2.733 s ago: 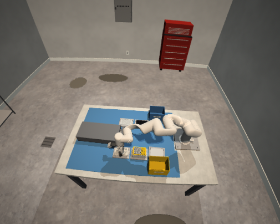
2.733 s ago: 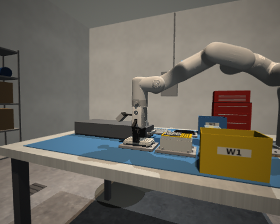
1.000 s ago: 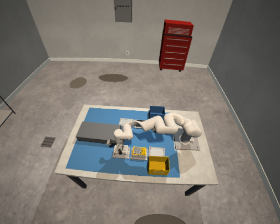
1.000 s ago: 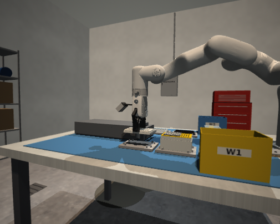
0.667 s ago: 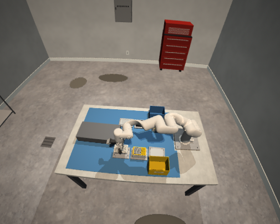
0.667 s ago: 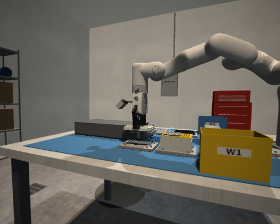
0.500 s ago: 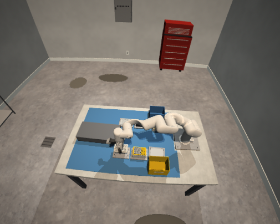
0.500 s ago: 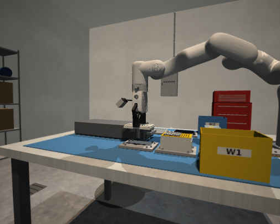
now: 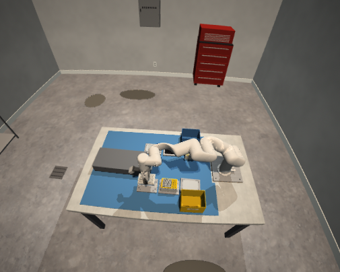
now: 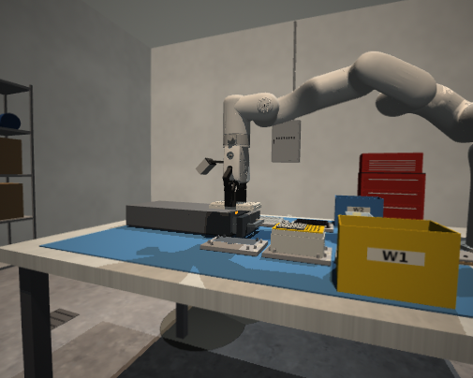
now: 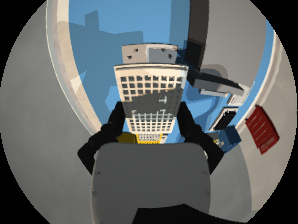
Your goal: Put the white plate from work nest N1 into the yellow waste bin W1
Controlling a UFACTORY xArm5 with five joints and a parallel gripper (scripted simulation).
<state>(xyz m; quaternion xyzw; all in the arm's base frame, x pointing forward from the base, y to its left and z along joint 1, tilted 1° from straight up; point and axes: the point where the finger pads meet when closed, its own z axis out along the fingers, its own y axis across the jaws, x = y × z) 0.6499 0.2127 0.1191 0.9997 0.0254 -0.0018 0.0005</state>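
My gripper (image 10: 234, 200) is shut on the white plate (image 10: 237, 205), a flat grid-patterned well plate, and holds it level well above the empty work nest N1 (image 10: 234, 244). In the wrist view the plate (image 11: 152, 99) sits between my two dark fingers, with the nest (image 11: 152, 52) below it. From overhead, my gripper (image 9: 145, 178) hangs over the nest (image 9: 147, 186) at the front left of the blue mat. The yellow bin W1 (image 10: 398, 259) (image 9: 192, 200) stands upright at the front right, well away from my gripper.
The grey cooler CD (image 10: 181, 216) with its drawer (image 10: 246, 222) stands just behind and left of my gripper. The yellow-topped tip box (image 10: 299, 239) stands between N1 and W1. A blue bin W2 (image 10: 359, 210) stands at the back. Another nest (image 9: 190, 184) lies behind W1.
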